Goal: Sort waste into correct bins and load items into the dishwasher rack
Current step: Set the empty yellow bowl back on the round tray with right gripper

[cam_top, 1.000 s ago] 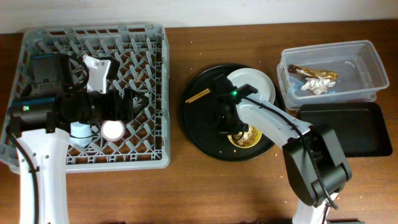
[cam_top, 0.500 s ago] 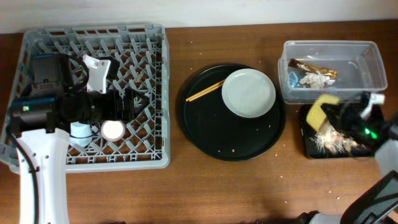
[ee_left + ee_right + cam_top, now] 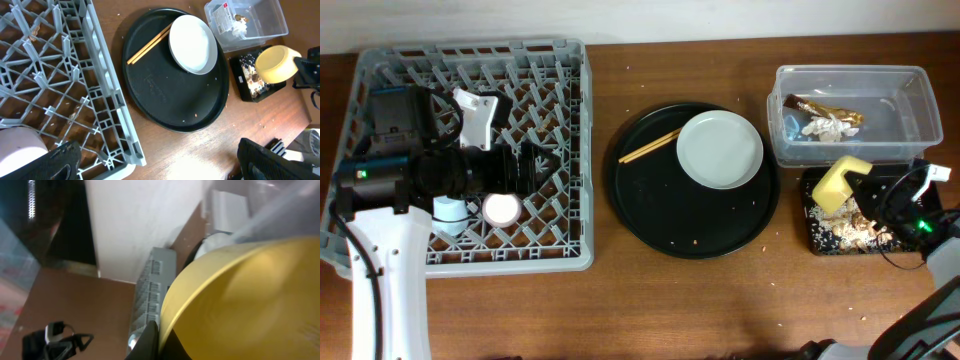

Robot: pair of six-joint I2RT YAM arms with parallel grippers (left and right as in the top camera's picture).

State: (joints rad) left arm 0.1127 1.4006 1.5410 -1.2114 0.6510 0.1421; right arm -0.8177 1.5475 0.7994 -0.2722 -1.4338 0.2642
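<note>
Tabletop (image 3: 700, 300): yellow bowl (image 3: 840, 183) tipped sideways over black tray (image 3: 810, 236).

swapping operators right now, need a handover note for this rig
Left gripper: open, empty, over the large square grey plastic rack.
Right gripper: shut on the yellow bowl, tipped over the shallow black rectangular tray.
Done: brown-gold wrapper and crumpled white paper in the clear plastic tub; food scraps in the black tray; small pink cup and small light-blue cup in the rack.
Left: bowl, pale grey round plate and wooden chopsticks (both on the large round black tray) into the rack.
</note>
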